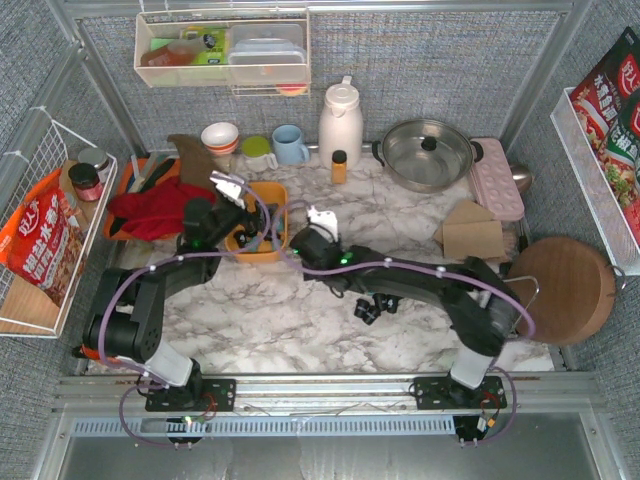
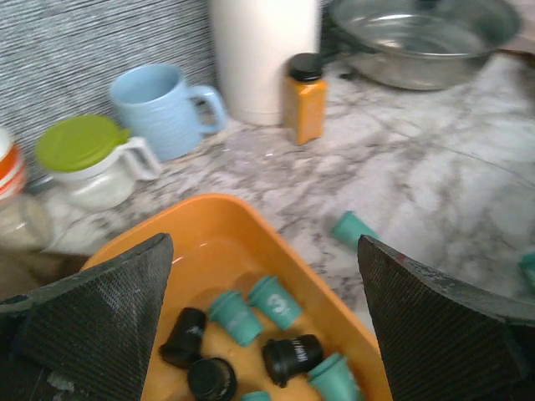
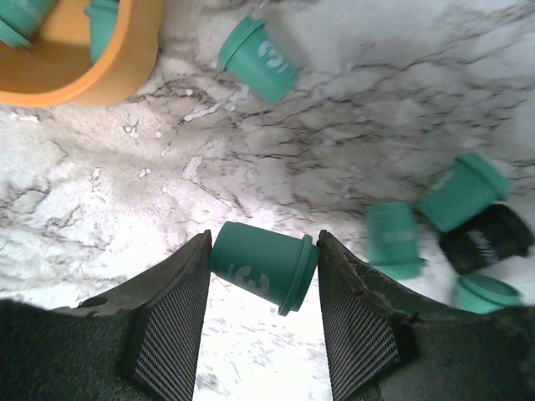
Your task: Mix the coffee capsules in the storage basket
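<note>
The right gripper (image 3: 262, 251) is closed on a teal capsule (image 3: 265, 267), which lies sideways between its fingers with the rim toward the right finger. It is held above the marble counter (image 1: 300, 320), just outside a corner of the basket (image 3: 125, 75).

More loose capsules lie on the counter around it. One teal pod (image 3: 259, 58) lies on its side beside the basket. To the right, three teal pods and a black pod (image 3: 487, 238) sit close together. In the top view this dark cluster (image 1: 372, 306) lies next to the right arm.

The left gripper (image 2: 266, 246) is spread wide and holds nothing. It hovers over the orange basket, one finger on each side of the view. Inside the basket, teal capsules (image 2: 274, 301) and black capsules (image 2: 292, 357) lie jumbled, some touching. One teal capsule (image 2: 351, 227) lies on the counter just beyond the basket's rim.

Further back, along the wall, stand a green-lidded jug (image 2: 84, 159), a pale blue mug (image 2: 163, 109), a white thermos (image 2: 263, 50), a small orange bottle (image 2: 303, 96) with a black cap, and a steel pot (image 2: 426, 38).
</note>
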